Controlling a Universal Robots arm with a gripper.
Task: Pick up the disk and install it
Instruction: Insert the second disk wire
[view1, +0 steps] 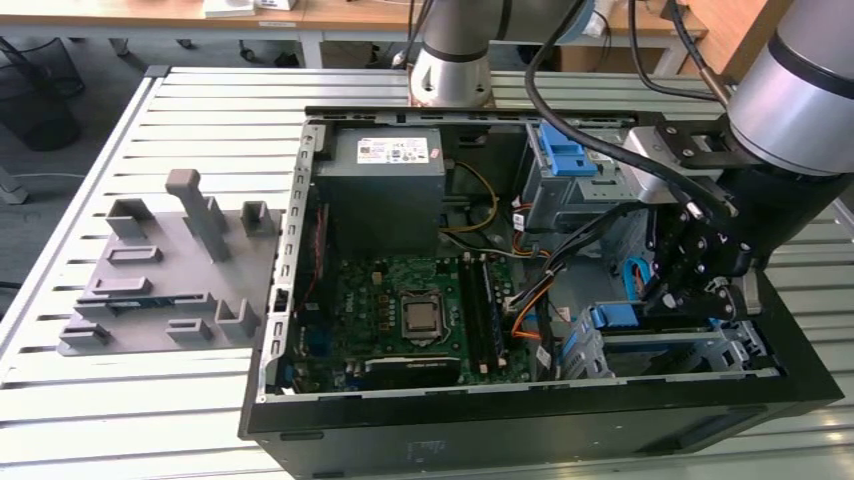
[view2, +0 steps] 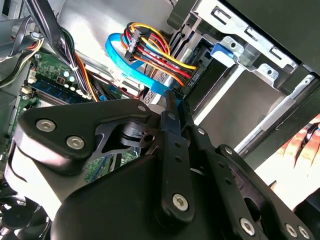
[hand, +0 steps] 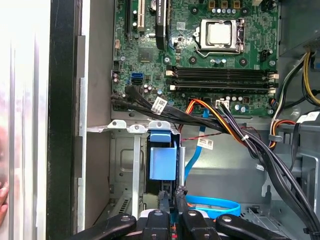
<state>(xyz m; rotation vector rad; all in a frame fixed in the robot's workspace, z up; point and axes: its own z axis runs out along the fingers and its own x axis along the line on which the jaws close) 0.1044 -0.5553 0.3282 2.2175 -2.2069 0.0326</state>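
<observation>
Disk (hand: 163, 162), one, stands in one cage (hand: 131, 165) below jaws.

The exterior view looks down over the open computer case (view1: 287, 300); both wrist views peer closely inside it.

Tabletop (view1: 200, 110): ribbed bare metal, dull sheen. PC case (view1: 534, 425): matt black w/ galvanised steel inside. Fixture block (view1: 160, 270): matt grey plastic. Drive-cage latch (hand: 163, 157): smooth blue plastic. Gripper (view2: 172, 107) links: matt black metal.
</observation>
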